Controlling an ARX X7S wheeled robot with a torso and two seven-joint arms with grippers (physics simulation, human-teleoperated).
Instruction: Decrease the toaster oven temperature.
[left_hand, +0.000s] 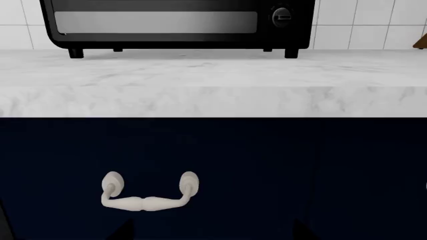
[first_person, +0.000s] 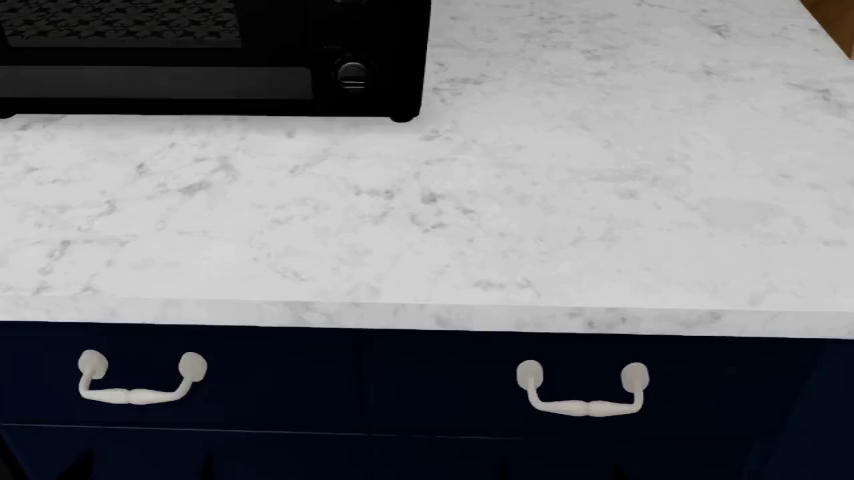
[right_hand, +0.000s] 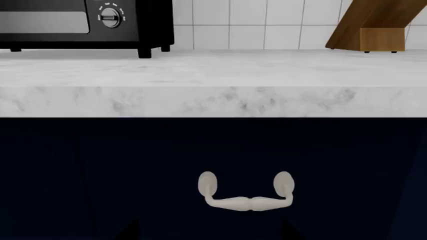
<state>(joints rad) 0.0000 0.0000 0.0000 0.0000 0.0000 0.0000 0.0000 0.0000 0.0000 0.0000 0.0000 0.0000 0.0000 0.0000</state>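
The black toaster oven (first_person: 214, 60) stands at the back left of the marble counter, its patterned glass door facing me. One silver-rimmed knob (first_person: 351, 73) shows on its right strip. The oven also shows in the left wrist view (left_hand: 173, 22) with a knob (left_hand: 281, 16), and in the right wrist view (right_hand: 80, 22) with a knob (right_hand: 111, 17). Both grippers hang low in front of the navy drawers, well below and short of the oven. Only the dark fingertips of the left gripper (left_hand: 213, 235) and right gripper (right_hand: 207, 235) show, set wide apart and empty.
The white marble counter (first_person: 534, 200) has a thick front edge above navy drawers with white handles (first_person: 139, 380) (first_person: 583, 390). A wooden knife block (right_hand: 373, 22) stands at the back right. White wall tiles (right_hand: 267, 25) lie behind.
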